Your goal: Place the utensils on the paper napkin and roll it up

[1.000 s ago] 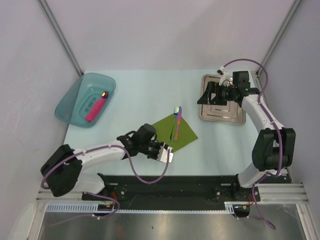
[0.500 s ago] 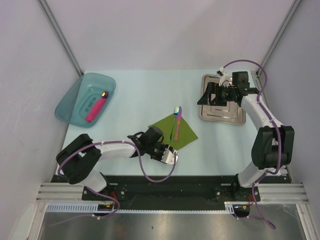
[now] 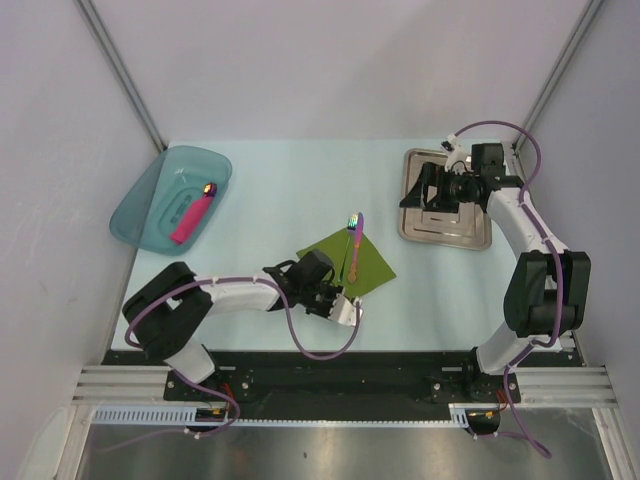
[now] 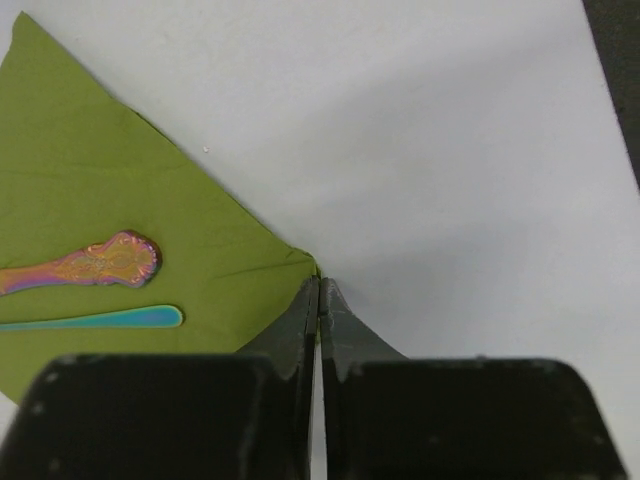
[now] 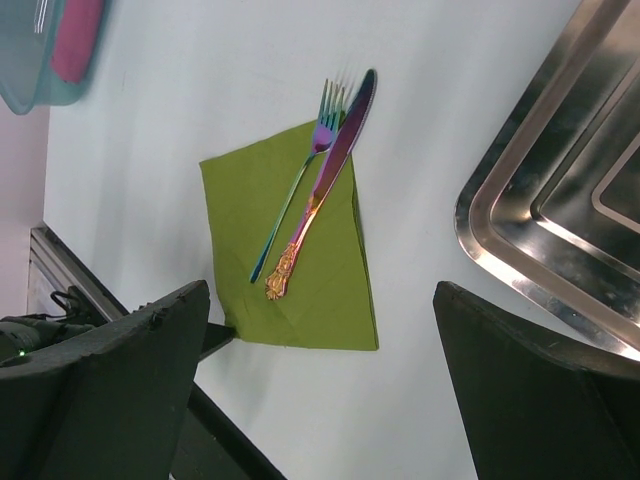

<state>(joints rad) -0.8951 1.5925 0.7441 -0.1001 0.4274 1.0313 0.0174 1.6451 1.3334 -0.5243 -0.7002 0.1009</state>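
The olive-green paper napkin (image 3: pixel 372 262) lies flat on the table near the middle front, and also shows in the left wrist view (image 4: pixel 100 190) and the right wrist view (image 5: pixel 235 230). The two iridescent utensils (image 3: pixel 352 245) lie side by side on it. They are a knife (image 5: pixel 325 185) and a fork (image 5: pixel 290 200), with tips past the far corner and handles (image 4: pixel 100 262) toward me. My left gripper (image 3: pixel 343 299) (image 4: pixel 318 285) is shut, its tips touching the napkin's near corner; I cannot tell whether any paper is pinched. My right gripper (image 3: pixel 425 190) (image 5: pixel 320 290) is open and empty above the tray's left edge.
A silver steel tray (image 3: pixel 475 235) sits at the back right, under my right arm, and shows in the right wrist view (image 5: pixel 520 230). A teal plastic tub (image 3: pixel 140 215) at the back left holds a pink bar (image 3: pixel 190 218). The black table edge is just in front of my left gripper.
My left arm has swung right and brought its gripper to the napkin's near corner. My right gripper has barely moved. The napkin and utensils lie as before.
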